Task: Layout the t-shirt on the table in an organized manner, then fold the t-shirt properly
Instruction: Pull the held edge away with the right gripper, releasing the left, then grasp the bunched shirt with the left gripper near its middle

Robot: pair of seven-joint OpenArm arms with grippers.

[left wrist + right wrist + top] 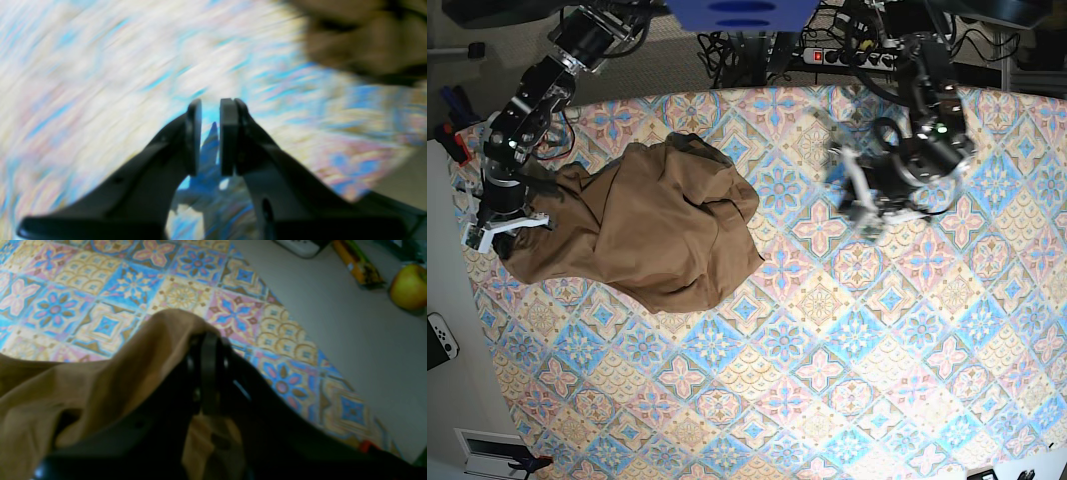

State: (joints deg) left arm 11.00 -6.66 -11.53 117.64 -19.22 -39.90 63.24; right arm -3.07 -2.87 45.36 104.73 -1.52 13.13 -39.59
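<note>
The tan-brown t-shirt (652, 225) is bunched near the table's (847, 380) left edge. Its edge is clamped between the closed jaws of the right gripper (208, 373). The left gripper (210, 136), jaws slightly parted and holding nothing, is seen above the far right part of the table.

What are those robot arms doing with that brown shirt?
A two-armed robot is trying to lay out a tan-brown t-shirt on the tile-patterned table. The right gripper is shut on an edge of the cloth near the table's side. The left gripper holds nothing: its fingers stand slightly apart above the bare pattern, away from the shirt, and its camera view is smeared with motion blur. The shirt is bunched in a crumpled heap, not spread flat and not folded yet.
</note>
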